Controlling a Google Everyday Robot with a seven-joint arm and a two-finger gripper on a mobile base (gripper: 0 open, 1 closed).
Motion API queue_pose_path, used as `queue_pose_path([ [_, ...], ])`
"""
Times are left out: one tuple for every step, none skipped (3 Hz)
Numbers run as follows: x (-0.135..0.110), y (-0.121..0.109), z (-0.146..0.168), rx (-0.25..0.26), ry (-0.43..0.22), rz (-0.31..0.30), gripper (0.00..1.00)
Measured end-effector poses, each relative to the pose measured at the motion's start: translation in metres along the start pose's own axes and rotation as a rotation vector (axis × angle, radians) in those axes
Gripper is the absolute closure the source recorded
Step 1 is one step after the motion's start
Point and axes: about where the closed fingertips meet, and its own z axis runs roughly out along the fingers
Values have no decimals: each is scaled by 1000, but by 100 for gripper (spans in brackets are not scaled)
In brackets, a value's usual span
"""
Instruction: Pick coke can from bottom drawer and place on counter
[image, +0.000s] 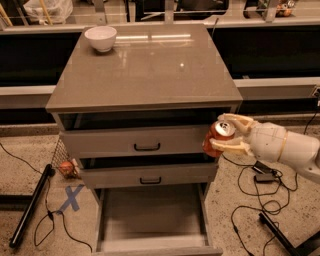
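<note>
A: Where do things stand?
B: Beside the counter (150, 70), above the open bottom drawer (150, 215), the tool (220, 132) is clamped round the tilted coke can (216, 137).
A: Best approach?
B: I'd raise it above the counter's edge, level the can, then move inward, well away from the bowl (100, 37).

Single camera, raised in front of the cabinet, looking down and forward at close range. The counter (150, 70) fills 12 o'clock to centre. The bottom drawer (150, 215) sits at 6 o'clock. The gripper (219, 130), clasping the coke can (217, 139), is at 3 o'clock.
</note>
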Motion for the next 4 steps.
queue_pose_path([
  [-101,-38,-23,-70,-43,-128,100],
  [-168,-66,-18,-143,-22,-212,100],
  [-204,-97,7,-193,2,-209,100],
  [-234,-105,92,-269,17,-160,100],
])
